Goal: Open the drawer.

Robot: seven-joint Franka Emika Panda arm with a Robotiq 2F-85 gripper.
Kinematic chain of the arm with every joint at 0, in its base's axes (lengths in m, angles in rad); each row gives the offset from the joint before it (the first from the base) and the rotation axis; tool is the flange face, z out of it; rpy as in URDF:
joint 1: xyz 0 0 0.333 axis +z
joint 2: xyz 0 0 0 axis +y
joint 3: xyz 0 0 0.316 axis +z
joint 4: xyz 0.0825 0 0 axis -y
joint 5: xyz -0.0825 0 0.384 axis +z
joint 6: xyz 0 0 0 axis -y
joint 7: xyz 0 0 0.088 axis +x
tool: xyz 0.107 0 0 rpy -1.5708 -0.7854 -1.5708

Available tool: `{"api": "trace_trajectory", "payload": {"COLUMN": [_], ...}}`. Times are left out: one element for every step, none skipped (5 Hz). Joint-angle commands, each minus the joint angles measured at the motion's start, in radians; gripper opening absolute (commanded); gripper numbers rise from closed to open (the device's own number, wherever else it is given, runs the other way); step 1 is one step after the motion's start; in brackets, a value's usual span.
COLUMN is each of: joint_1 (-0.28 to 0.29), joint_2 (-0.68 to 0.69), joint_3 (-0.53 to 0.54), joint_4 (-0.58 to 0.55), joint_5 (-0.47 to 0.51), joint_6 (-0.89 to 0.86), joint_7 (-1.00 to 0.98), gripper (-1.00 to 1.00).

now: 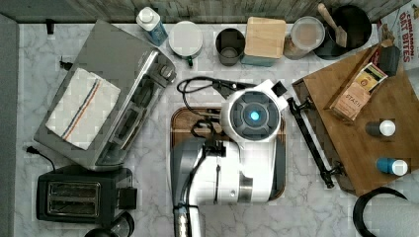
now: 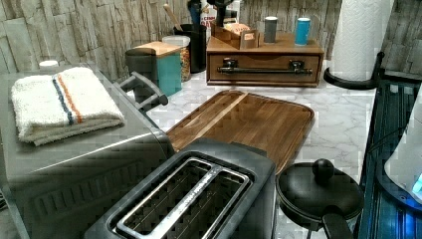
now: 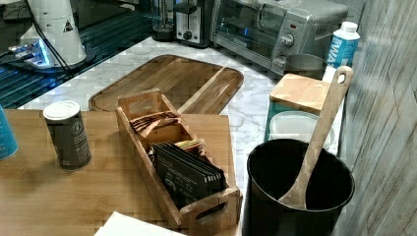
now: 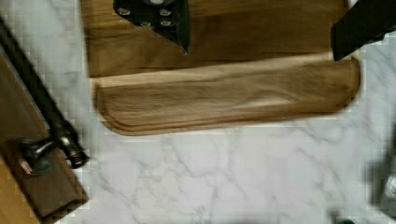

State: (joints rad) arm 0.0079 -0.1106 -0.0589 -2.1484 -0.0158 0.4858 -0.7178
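the drawer [image 2: 263, 68] is seen shut, its handle [image 4: 44, 116] lying off to one side of the end effector [image 4: 261, 32], well apart and not touched. the end effector is held released above the cutting board [image 4: 224, 100], fingers spread. the handle sits just proud of the drawer front, so a shallow approach could let the fingers slip off the bar; a crooked pull might drag the whole box across the counter [image 4: 224, 177] and topple the bottles [image 2: 301, 31] on top.
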Motion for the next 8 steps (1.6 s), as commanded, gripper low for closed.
{"api": "trace_trajectory", "payload": {"joint_1": [-0.077,-0.093,-0.108,-0.138,-0.155,-0.176,-0.206,-0.227], "joint_2": [-0.055,-0.014,-0.015,0.007,0.04,0.069,0.088,0.123], "joint_3": [-0.146,-0.173,-0.179,-0.178,-0.195,-0.21,-0.236,-0.245], "joint_4": [-0.194,-0.21,-0.255,-0.254,-0.243,-0.226,-0.208,-0.166], "joint_5": [-0.109,-0.105,-0.159,-0.167,-0.178,-0.181,-0.16,-0.137], "joint_6": [0.236,0.298,0.392,0.423,0.476,0.482,0.5,0.443], "joint_7": [-0.367,-0.528,-0.585,-0.678,-0.771,-0.806,-0.872,-0.914], "gripper": [1.0,1.0,1.0,1.0,1.0,1.0,1.0,1.0]}}
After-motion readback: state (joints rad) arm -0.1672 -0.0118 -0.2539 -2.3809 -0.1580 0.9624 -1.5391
